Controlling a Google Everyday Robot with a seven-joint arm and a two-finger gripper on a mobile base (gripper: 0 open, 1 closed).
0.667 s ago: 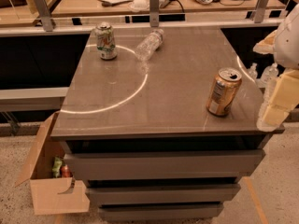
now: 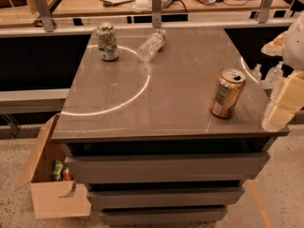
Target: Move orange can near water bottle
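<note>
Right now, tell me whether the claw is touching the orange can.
Apart. The camera view shows a strip of bare table between the orange can and the claw, which hangs at the table's right edge.

Two cans (image 2: pixel 227 93) (image 2: pixel 108 42), one water bottle (image 2: pixel 152 45), one end effector (image 2: pixel 281 113) at right.

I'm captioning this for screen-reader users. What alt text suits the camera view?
An orange can stands upright near the front right of a grey table, apart from a clear water bottle lying on its side at the back beside a white-and-green can. The robot's gripper hangs at the table's right edge, right of the orange can, not touching it.
</note>
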